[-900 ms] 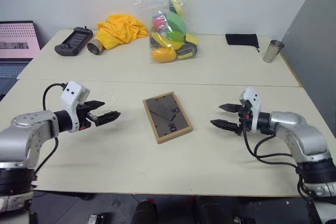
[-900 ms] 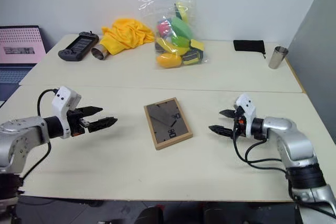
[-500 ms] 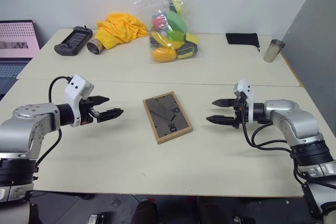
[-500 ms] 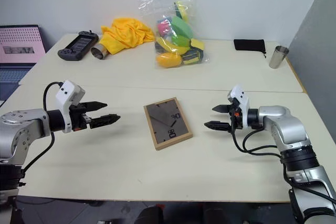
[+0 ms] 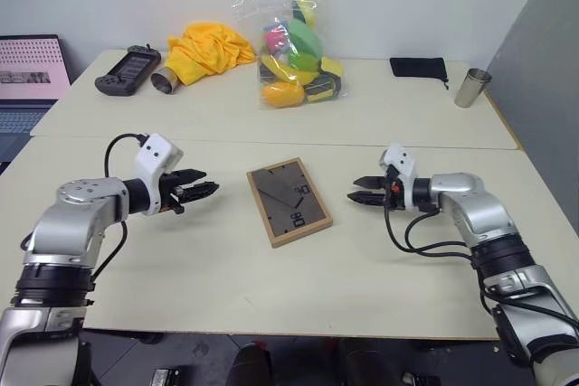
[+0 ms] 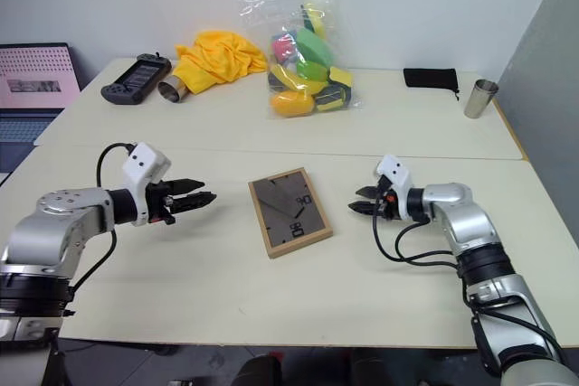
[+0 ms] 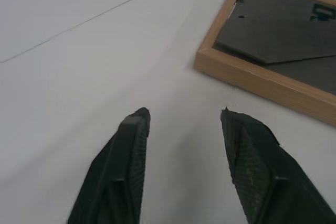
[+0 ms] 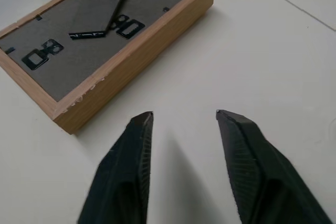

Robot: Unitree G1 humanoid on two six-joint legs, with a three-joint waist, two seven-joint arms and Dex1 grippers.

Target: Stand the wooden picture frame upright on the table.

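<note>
The wooden picture frame (image 5: 288, 201) lies flat, dark back up, in the middle of the pale table (image 5: 226, 277), its stand folded against the back. The left wrist view has its light-wood corner (image 7: 247, 69); the right wrist view has its long side (image 8: 131, 59). My left gripper (image 5: 206, 191) hovers a short way left of the frame, pointing at it, open and empty. My right gripper (image 5: 358, 191) sits just right of the frame, a small gap away, also open with nothing between its fingers (image 8: 134, 156).
Along the back of the table lie a game controller (image 5: 127, 70), a metal can (image 5: 164, 82), a yellow cloth (image 5: 209, 50), a clear bag of coloured toys (image 5: 294, 51), a black pouch (image 5: 418, 67) and a steel cup (image 5: 471, 87). A laptop (image 5: 27, 79) stands at far left.
Both grippers have moved inward toward the frame, the right one now close to its right edge. The frame has not moved.
</note>
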